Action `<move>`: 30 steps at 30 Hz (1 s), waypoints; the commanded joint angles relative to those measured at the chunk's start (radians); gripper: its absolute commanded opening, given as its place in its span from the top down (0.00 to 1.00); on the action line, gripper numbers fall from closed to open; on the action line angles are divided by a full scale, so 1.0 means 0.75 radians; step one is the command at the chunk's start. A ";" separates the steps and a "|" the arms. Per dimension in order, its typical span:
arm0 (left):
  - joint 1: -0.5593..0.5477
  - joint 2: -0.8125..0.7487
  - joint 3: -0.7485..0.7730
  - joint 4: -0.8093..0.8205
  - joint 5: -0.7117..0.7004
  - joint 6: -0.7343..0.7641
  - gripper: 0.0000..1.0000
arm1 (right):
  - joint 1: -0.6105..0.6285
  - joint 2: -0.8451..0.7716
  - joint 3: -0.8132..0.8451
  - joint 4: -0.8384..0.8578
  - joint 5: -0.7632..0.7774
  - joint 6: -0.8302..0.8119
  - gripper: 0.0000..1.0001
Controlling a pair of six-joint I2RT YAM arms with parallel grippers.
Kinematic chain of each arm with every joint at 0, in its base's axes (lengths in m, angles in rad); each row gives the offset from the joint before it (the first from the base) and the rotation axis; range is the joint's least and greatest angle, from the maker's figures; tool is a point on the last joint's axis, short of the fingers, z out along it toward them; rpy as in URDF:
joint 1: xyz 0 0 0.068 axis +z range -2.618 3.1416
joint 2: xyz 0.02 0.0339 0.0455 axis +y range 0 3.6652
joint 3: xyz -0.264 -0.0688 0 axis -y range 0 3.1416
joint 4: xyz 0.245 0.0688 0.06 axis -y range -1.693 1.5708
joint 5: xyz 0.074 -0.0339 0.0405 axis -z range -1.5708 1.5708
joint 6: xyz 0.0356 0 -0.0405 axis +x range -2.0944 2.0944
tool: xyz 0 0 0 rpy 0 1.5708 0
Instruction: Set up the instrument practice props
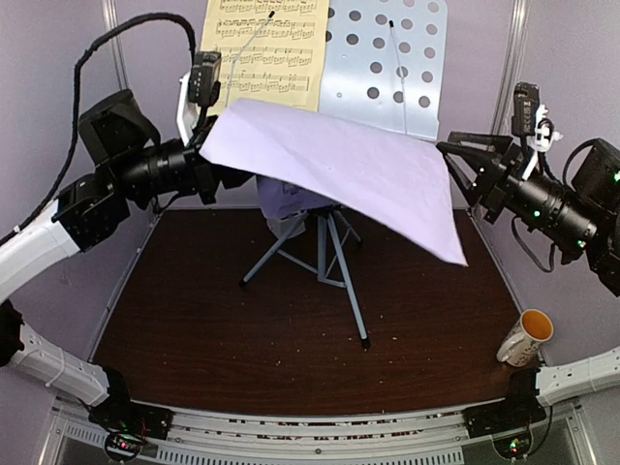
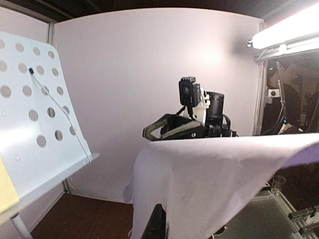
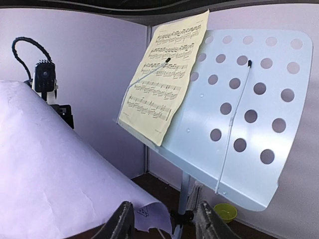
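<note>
Pinching the lilac sheet's point(image 1: 339, 170) left corner, the left gripper point(image 1: 206, 147) is clamped on the paper and holds it spread in mid-air before the white perforated music stand point(image 1: 387, 77). The yellow sheet point(image 1: 266, 48) sits under a wire on the stand's left half. The bare right half probably awaits this one. The right gripper's point(image 1: 458, 163) jaws stand apart around the sheet's right corner, not pinching it.

From 6 to 3 o'clock: lilac sheet point(image 2: 214, 174) spread wide, near edge drooping. At 9 o'clock: perforated white stand point(image 2: 22, 149) (yellow sheet point(image 2: 5, 186) sliver at 8). Centre: right gripper point(image 2: 159, 128) behind sheet, jaws apart.
</note>
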 commanded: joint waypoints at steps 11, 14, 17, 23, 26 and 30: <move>0.110 0.364 0.747 -0.407 0.076 -0.180 1.00 | -0.023 0.287 0.430 0.251 0.345 -0.249 0.26; 0.197 0.345 0.733 -0.335 0.069 -0.276 1.00 | -0.042 0.222 0.348 0.216 0.390 -0.237 0.25; 0.265 0.346 0.723 -0.266 0.091 -0.373 1.00 | -0.058 0.136 0.231 0.168 0.414 -0.218 0.26; 0.292 0.406 0.792 -0.253 0.130 -0.437 1.00 | -0.058 0.139 0.166 0.031 0.188 -0.122 0.48; 0.291 0.428 0.810 -0.253 0.130 -0.442 1.00 | -0.053 0.232 0.230 0.075 0.050 -0.073 0.54; 0.292 0.436 0.818 -0.292 0.105 -0.421 1.00 | -0.052 0.403 0.444 0.154 -0.026 -0.088 0.55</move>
